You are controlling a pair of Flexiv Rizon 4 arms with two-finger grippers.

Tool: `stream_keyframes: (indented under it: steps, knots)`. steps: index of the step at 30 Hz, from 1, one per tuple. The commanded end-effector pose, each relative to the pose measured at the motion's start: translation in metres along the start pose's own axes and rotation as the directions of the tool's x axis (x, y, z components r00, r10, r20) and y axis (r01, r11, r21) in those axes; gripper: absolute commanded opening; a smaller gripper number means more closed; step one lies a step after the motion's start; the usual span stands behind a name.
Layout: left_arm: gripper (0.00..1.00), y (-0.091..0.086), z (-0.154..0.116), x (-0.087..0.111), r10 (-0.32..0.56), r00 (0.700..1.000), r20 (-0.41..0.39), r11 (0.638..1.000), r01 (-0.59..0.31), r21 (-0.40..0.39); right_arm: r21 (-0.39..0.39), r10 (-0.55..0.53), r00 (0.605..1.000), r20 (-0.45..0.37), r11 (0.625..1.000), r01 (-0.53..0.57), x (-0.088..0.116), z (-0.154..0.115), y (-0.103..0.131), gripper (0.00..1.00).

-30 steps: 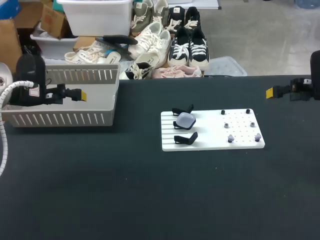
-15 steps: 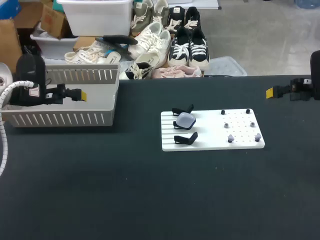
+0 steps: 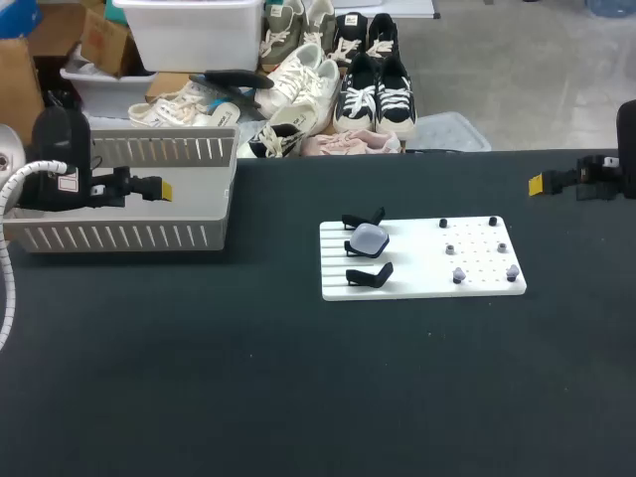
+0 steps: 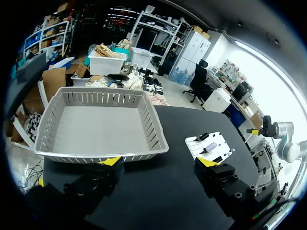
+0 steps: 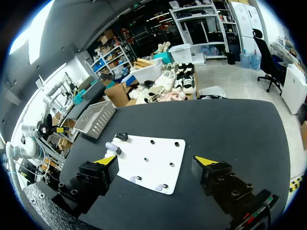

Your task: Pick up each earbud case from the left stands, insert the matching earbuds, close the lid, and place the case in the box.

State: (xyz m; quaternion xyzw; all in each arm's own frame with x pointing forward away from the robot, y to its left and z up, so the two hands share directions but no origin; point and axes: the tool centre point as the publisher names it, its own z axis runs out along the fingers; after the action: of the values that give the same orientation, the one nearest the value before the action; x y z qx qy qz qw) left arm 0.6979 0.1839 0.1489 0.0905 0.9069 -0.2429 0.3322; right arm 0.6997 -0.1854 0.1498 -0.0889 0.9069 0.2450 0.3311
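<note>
Your left tool (image 4: 158, 163) is released, its yellow tips wide apart with nothing between them. It hangs by the grey box (image 4: 96, 129), whose near wall lies just ahead of the tips. Your right tool (image 5: 156, 160) is likewise released and bare, held out past the right end of the white board (image 3: 417, 286), over the far right of the counter (image 3: 298, 397).

Both sit back from the work, I judge, so that the middle is open and either arm can come in without crossing the other.

On the board's left side are three black stands (image 3: 369, 274). The middle one carries the lavender earbud case (image 3: 370, 237), propped off the board, probably so fingers can close on it from two sides. Whether its lid is open I cannot tell.

The earbuds (image 3: 458, 275) sit on pegs across the board's right side, spaced apart, likely so each can be pinched alone. The box is well apart to the left, which suits your left arm for the drop.
</note>
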Motion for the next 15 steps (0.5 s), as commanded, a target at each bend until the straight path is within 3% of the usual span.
stream_keyframes:
  steps: [1, 8, 11, 15]
  knots:
    - [1.00, -0.006, 0.010, -0.003, 0.053, 0.998, -0.030, 0.998, -0.052, 0.022, -0.003, -0.001, 1.000, -0.001, 1.000, 0.001, 0.000, 0.000, -0.001, 1.00]
    - [1.00, -0.031, 0.029, -0.019, 0.221, 0.975, -0.027, 0.969, -0.216, 0.119, -0.003, -0.001, 1.000, -0.001, 1.000, 0.001, 0.000, 0.000, -0.001, 1.00]
    - [1.00, -0.044, 0.040, -0.024, 0.302, 0.953, -0.023, 0.936, -0.292, 0.199, -0.003, -0.001, 1.000, -0.001, 1.000, 0.001, 0.000, 0.000, -0.001, 1.00]
    - [1.00, -0.062, 0.052, -0.026, 0.431, 0.902, -0.017, 0.864, -0.407, 0.297, -0.003, -0.001, 1.000, -0.001, 1.000, 0.001, 0.000, 0.000, -0.001, 1.00]
